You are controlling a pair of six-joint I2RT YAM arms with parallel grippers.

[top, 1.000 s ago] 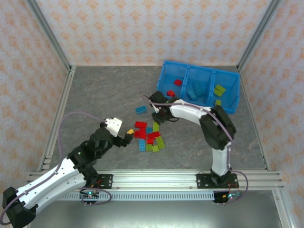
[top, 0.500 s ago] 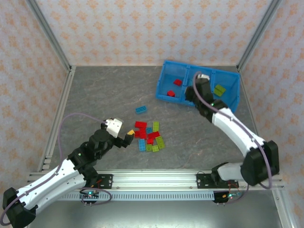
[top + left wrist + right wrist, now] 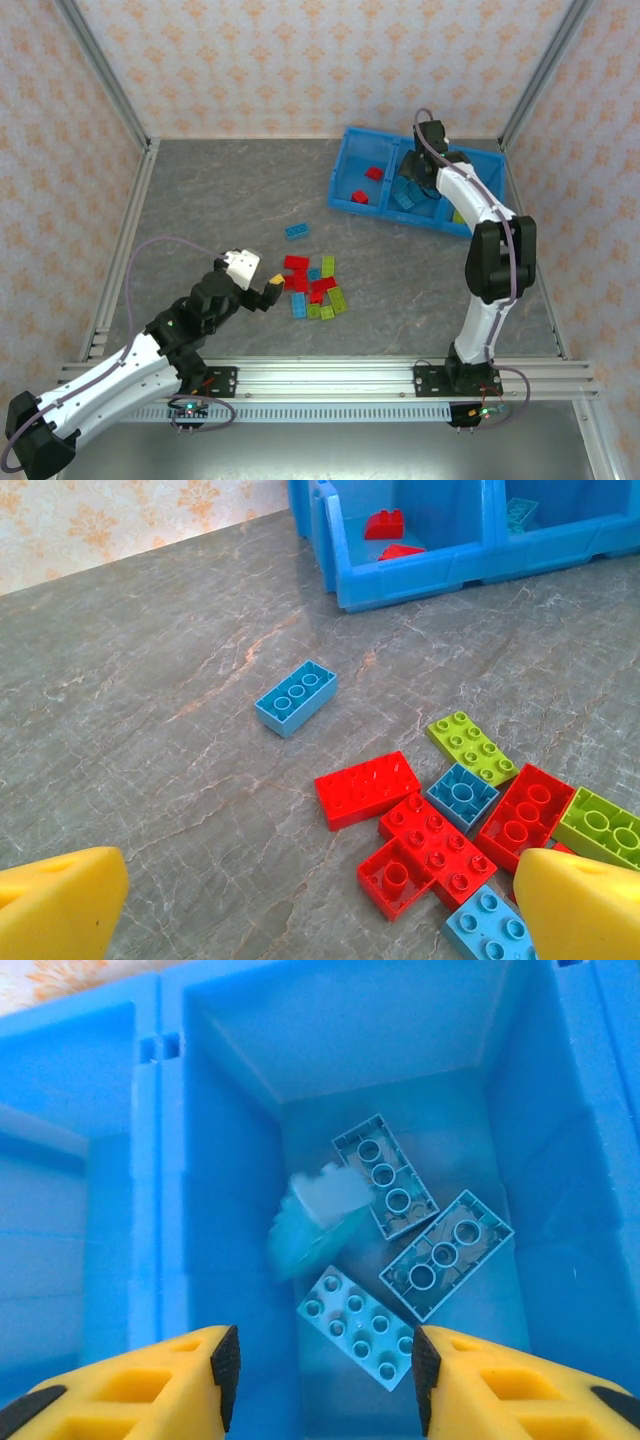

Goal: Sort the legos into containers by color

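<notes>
Right tool [image 3: 318,1372] above bin [image 3: 343,172] middle compartment [image 3: 340,1040], parted, empty; 4 blue legos [image 3: 447,1252] inside, 1 blurred; divider walls [image 3: 165,1190] flank. Left tool [image 3: 320,910] wide open, empty, at loose legos [image 3: 367,788] short of bin; bare counter [image 3: 150,710] between

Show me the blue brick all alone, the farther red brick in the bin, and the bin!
lone blue brick [image 3: 296,697]: left wrist view, centre of its studded top.
farther red brick [image 3: 385,524]: left wrist view, its near side.
bin [image 3: 400,578]: left wrist view, its near outer wall.
</notes>
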